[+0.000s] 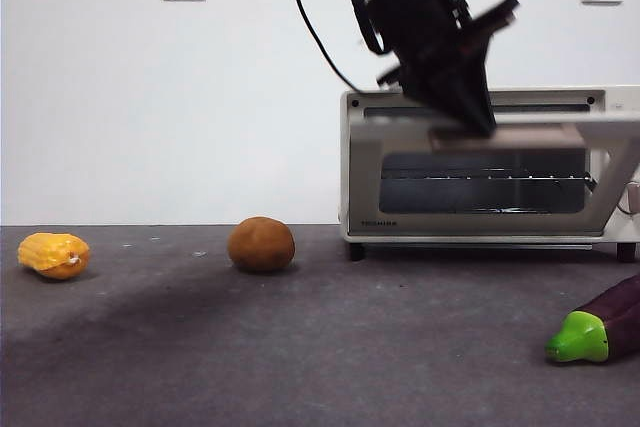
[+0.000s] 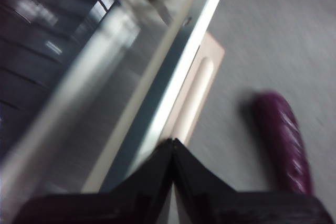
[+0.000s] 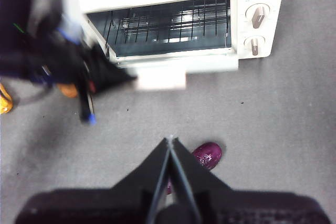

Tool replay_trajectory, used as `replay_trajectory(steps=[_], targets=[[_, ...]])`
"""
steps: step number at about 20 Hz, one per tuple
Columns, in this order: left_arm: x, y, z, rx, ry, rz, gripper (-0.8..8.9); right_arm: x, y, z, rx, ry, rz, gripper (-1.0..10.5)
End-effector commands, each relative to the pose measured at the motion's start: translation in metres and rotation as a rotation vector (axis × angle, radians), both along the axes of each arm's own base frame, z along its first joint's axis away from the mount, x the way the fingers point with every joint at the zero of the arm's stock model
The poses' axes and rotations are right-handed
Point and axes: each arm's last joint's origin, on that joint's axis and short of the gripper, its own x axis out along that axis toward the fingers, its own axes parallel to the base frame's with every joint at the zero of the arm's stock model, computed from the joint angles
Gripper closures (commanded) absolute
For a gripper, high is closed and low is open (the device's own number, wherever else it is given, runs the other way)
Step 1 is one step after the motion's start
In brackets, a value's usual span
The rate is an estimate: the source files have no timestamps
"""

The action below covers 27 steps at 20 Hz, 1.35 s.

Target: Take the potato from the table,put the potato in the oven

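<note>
While the potato [image 1: 261,244] sits on the table [image 1: 300,347], the left gripper [image 1: 478,119], jaws closed and empty, presses the oven [image 1: 480,162] door; the right gripper [image 3: 170,142] hangs closed.

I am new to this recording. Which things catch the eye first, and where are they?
The left tool, jaws together, is at the beige handle of the oven door, which is partly open. The potato lies alone on the table, left of the oven, with the corn cob farther left.

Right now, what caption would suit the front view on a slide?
Left gripper pulls down the oven door by its handle while the potato waits on the table.
</note>
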Motion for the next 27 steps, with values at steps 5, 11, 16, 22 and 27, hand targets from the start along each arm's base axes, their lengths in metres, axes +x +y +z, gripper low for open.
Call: replay_trajectory(steps=[5,11,16,22,27], targets=[[0.014,0.010,-0.046,0.153,0.103,0.122,8.21,-0.007,0.000,0.001,0.002,-0.006,0.004,9.5],[0.004,0.009,-0.049,0.164,0.221,0.120,8.21,-0.012,0.000,0.001,0.002,-0.013,0.004,9.5],[-0.007,0.003,-0.050,0.181,0.261,0.087,8.21,-0.014,0.000,0.002,0.002,-0.016,0.004,9.5],[-0.018,-0.004,-0.051,0.201,0.274,0.062,8.21,-0.014,0.000,0.002,0.000,-0.017,0.005,9.5],[-0.023,-0.002,-0.037,0.119,0.339,0.014,8.20,-0.013,0.000,0.002,-0.003,-0.018,0.008,9.5]])
